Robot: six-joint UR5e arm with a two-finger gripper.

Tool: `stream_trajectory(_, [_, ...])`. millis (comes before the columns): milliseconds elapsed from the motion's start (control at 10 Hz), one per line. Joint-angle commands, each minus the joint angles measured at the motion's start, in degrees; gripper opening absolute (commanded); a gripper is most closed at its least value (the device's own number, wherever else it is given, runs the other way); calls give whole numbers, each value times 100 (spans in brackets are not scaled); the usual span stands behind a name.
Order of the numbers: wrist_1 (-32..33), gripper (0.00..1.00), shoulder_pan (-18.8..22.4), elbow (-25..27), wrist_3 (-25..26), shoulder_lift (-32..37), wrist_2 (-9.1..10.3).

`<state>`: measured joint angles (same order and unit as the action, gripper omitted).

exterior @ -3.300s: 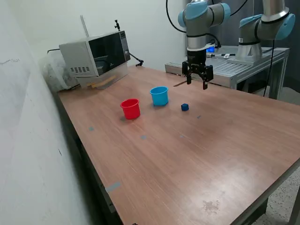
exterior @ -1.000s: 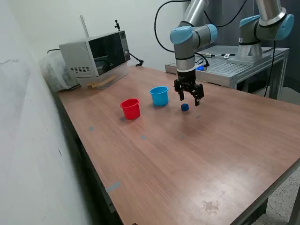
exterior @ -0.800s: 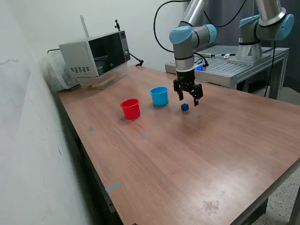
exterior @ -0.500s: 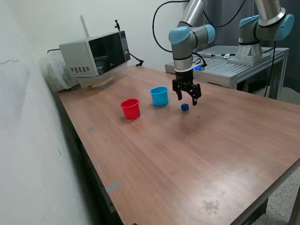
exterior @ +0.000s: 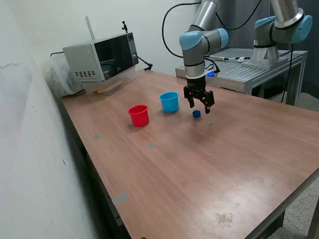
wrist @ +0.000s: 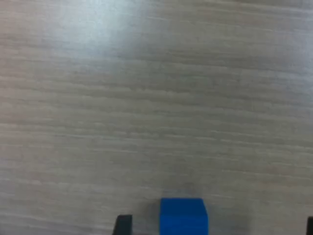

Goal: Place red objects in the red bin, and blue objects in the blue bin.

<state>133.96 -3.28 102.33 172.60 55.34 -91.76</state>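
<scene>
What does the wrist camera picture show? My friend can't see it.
A small blue cube sits on a wooden table, seen close from above. The dark tip of one gripper finger peeks in beside it, not touching.

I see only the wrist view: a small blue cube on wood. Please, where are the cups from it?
Observer: The light blue plastic cup stands beside the small dark blue cube, toward the exterior view's left.
Operator: And the red one?
Observer: The red plastic cup is further to that same left, apart from the blue cup.
Operator: Is the tool touching the cube?
Observer: No. The tool hangs open just above the cube.
</scene>
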Motion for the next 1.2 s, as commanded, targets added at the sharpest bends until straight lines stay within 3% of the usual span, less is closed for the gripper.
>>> stream_trajectory(0, [7, 100, 2, -20, 1, -58, 9])
stream_trajectory(1100, [7, 100, 2, -152, -7, -164, 0])
